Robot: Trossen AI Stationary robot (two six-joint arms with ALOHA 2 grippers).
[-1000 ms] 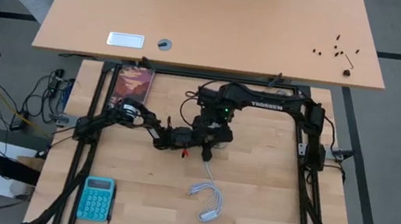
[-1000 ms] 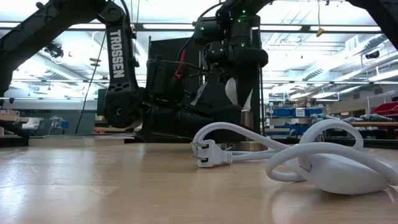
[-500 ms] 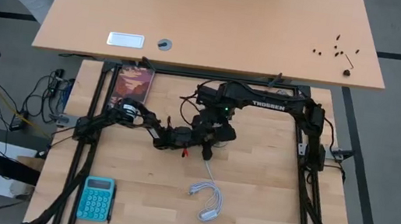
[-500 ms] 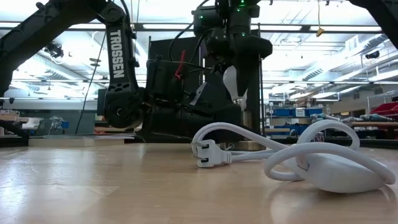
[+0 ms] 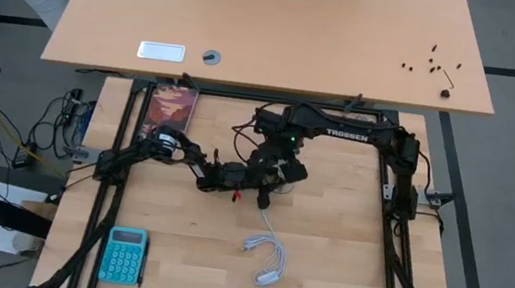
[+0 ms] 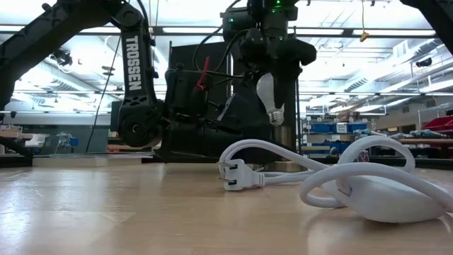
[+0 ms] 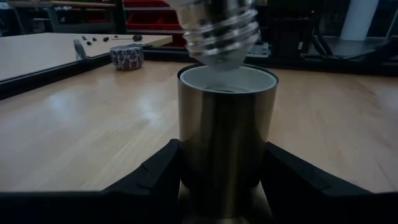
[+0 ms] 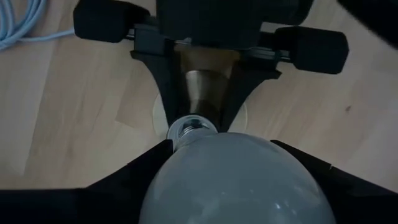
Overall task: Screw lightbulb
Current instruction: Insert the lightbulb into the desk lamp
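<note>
The right gripper [image 8: 233, 177] clasped the lightbulb [image 6: 267, 91] base-down just above the brass socket [image 7: 225, 134], which the left gripper [image 7: 221, 171] clamped upright on the counter [image 5: 324, 244], directly below the bulb.

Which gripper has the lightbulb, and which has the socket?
The right gripper has the lightbulb, base down above the brass socket. The left gripper has its fingers on either side of that upright socket on the table.

You see a white lightbulb [image 6: 267, 91] with a silver base, a gold socket [image 7: 226, 134], a teal calculator [image 5: 124, 255], a white cord [image 6: 297, 170].
</note>
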